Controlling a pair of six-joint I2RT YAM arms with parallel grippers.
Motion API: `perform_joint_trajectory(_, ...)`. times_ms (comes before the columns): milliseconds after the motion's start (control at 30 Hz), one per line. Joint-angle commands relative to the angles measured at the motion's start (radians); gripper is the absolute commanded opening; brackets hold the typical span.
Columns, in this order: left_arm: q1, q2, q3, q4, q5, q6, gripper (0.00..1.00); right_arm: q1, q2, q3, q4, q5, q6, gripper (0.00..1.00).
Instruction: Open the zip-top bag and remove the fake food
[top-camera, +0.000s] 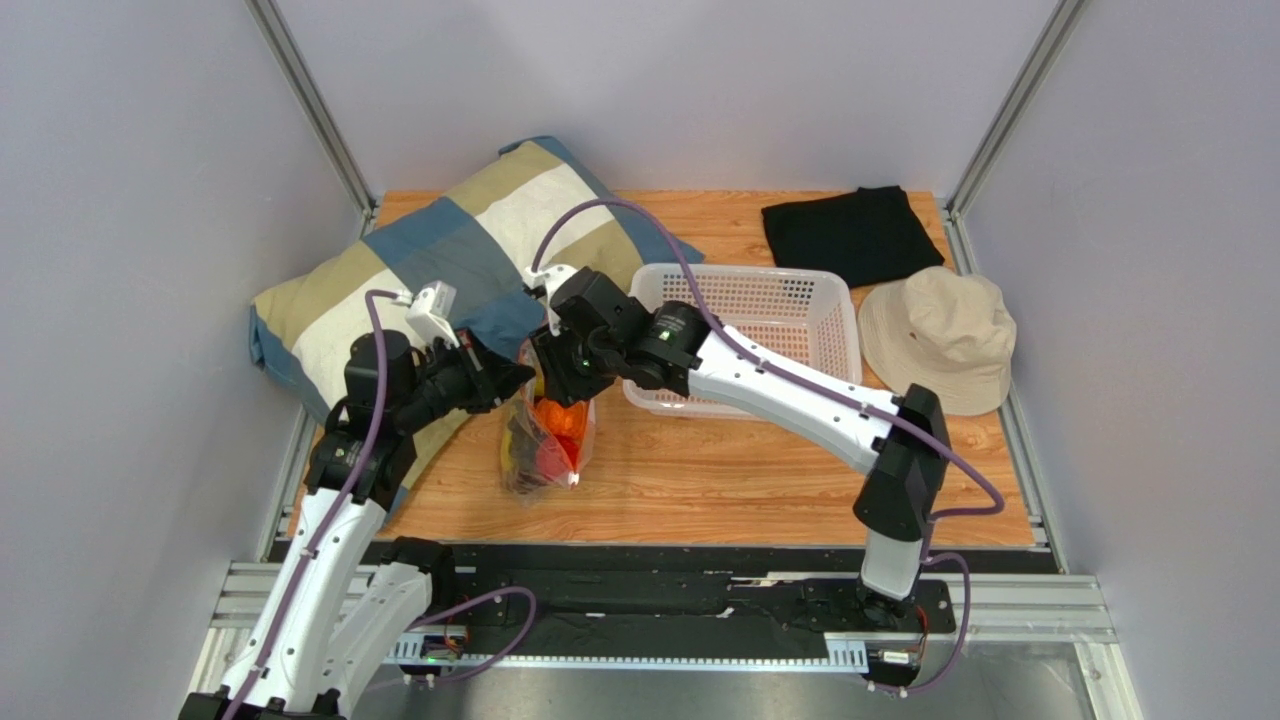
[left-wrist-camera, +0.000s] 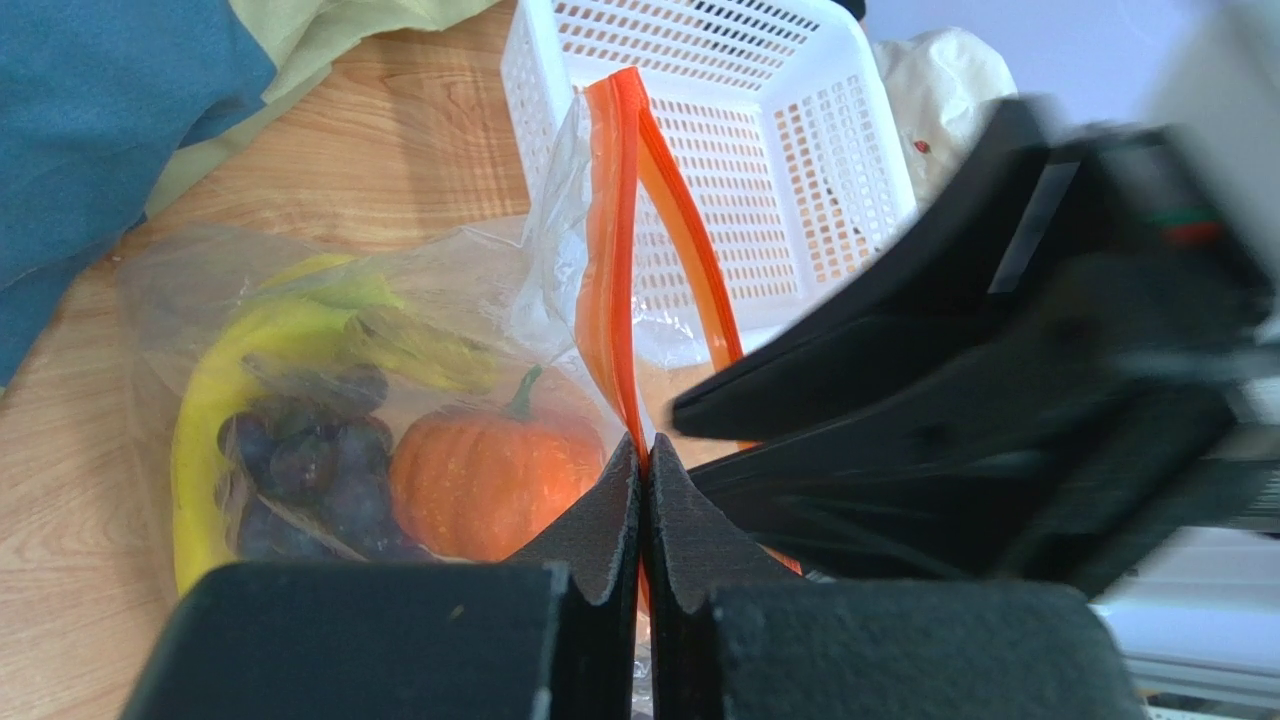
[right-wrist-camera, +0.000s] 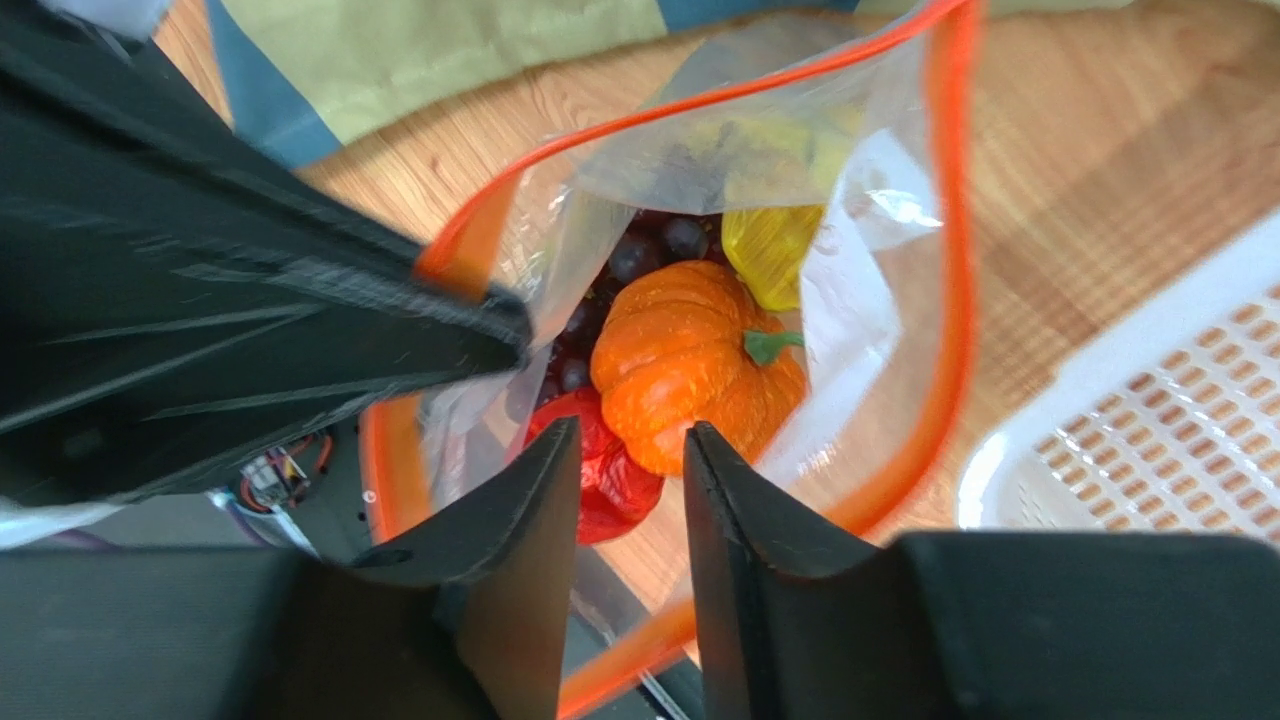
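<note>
The zip-top bag (top-camera: 538, 447) lies on the wooden table with its mouth lifted, and its orange zipper strip (right-wrist-camera: 950, 255) gapes as a loop. My left gripper (left-wrist-camera: 643, 468) is shut on one side of that strip (left-wrist-camera: 609, 270). Through the clear plastic I see the fake food: a yellow banana (left-wrist-camera: 203, 413), dark grapes (left-wrist-camera: 301, 450), an orange pumpkin-like fruit (right-wrist-camera: 691, 360) and a red fruit (right-wrist-camera: 609, 488). My right gripper (right-wrist-camera: 631, 450) hangs over the bag's mouth, fingers apart, with nothing between them. The two grippers sit close together in the top view, left gripper (top-camera: 516, 384) and right gripper (top-camera: 559, 387).
A white perforated basket (top-camera: 766, 318) stands just right of the bag. A checked pillow (top-camera: 436, 270) lies at the back left under the left arm. A black cloth (top-camera: 849, 233) and a beige hat (top-camera: 939, 338) lie at the back right.
</note>
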Motion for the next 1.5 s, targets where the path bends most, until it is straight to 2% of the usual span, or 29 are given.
perform_joint_trajectory(0, -0.003, -0.012, 0.038, 0.046, 0.008, -0.002, 0.0, 0.0, 0.055, -0.022, 0.077, -0.083, -0.068, 0.4)
perform_joint_trajectory(33, -0.003, -0.012, 0.038, 0.043, 0.005, 0.0, 0.0, -0.001, 0.066, -0.027, 0.077, -0.072, -0.072, 0.48)
perform_joint_trajectory(133, -0.003, -0.011, 0.037, 0.038, -0.005, 0.007, 0.0, -0.001, 0.078, -0.053, 0.091, -0.09, -0.096, 0.62)
perform_joint_trajectory(233, -0.003, -0.005, 0.031, 0.041, -0.013, 0.009, 0.0, -0.001, 0.104, -0.071, 0.102, -0.066, -0.111, 0.7)
perform_joint_trajectory(467, -0.003, 0.025, 0.012, 0.06, -0.012, 0.009, 0.0, 0.0, 0.133, -0.146, 0.152, -0.027, -0.107, 0.82)
perform_joint_trajectory(567, -0.003, 0.043, -0.002, 0.08, -0.001, 0.003, 0.0, 0.003, 0.141, -0.183, 0.158, 0.067, -0.104, 0.88)
perform_joint_trajectory(800, -0.007, 0.092, -0.031, 0.133, 0.013, -0.013, 0.0, 0.007, 0.179, -0.243, 0.22, 0.146, -0.105, 0.91)
perform_joint_trajectory(900, -0.016, 0.117, -0.034, 0.149, 0.018, -0.013, 0.0, 0.007, 0.181, -0.26, 0.25, 0.164, -0.098, 0.78)
perform_joint_trajectory(933, -0.017, 0.123, -0.034, 0.152, 0.019, -0.014, 0.0, 0.007, 0.173, -0.269, 0.263, 0.166, -0.098, 0.6)
perform_joint_trajectory(967, -0.02, 0.132, -0.034, 0.153, 0.019, -0.016, 0.0, 0.005, 0.147, -0.29, 0.287, 0.169, -0.093, 0.49)
perform_joint_trajectory(1000, -0.022, 0.135, -0.032, 0.163, 0.019, -0.017, 0.0, 0.008, 0.129, -0.298, 0.295, 0.169, -0.09, 0.29)
perform_joint_trajectory(1067, -0.026, 0.144, -0.029, 0.166, 0.018, -0.019, 0.0, 0.013, 0.059, -0.306, 0.301, 0.161, -0.078, 0.15)
perform_joint_trajectory(1100, -0.03, 0.144, -0.026, 0.167, 0.015, -0.019, 0.0, 0.014, 0.032, -0.304, 0.3, 0.154, -0.075, 0.03)
perform_joint_trajectory(1167, -0.033, 0.15, -0.02, 0.167, 0.018, -0.019, 0.0, 0.016, -0.038, -0.3, 0.293, 0.111, -0.059, 0.0)
perform_joint_trajectory(1267, -0.034, 0.158, -0.009, 0.181, 0.039, -0.026, 0.0, 0.016, -0.088, -0.275, 0.278, 0.091, -0.047, 0.0)
perform_joint_trajectory(1467, -0.051, 0.138, 0.032, 0.14, 0.024, -0.008, 0.0, 0.013, -0.111, -0.18, 0.146, 0.111, -0.013, 0.0)
